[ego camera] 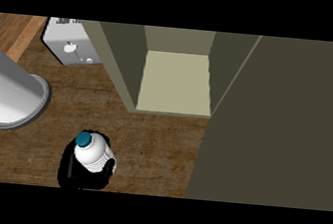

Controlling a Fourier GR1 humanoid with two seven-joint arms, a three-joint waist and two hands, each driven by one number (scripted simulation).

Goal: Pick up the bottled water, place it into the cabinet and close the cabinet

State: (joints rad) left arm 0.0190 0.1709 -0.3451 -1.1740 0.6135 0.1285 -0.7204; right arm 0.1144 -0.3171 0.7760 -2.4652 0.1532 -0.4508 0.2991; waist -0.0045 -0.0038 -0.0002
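Note:
The bottled water (93, 152), white with a blue cap, stands upright on the dark wooden counter (152, 147), left of centre and seen from above. My left hand (81, 175) is black and curls round the bottle's lower part from below, hiding its base. A grey cylinder crosses the left edge, close to the camera. The cabinet (176, 82) lies beyond the bottle with a bare pale shelf inside. Its door (279, 124) stands swung open and fills the right side. My right hand does not show.
A white boxy object (70, 45) sits at the back left beside the cabinet's left wall (118, 65). A lighter wooden surface (10, 30) shows in the top left corner. Bare counter lies between the bottle and the cabinet's front edge.

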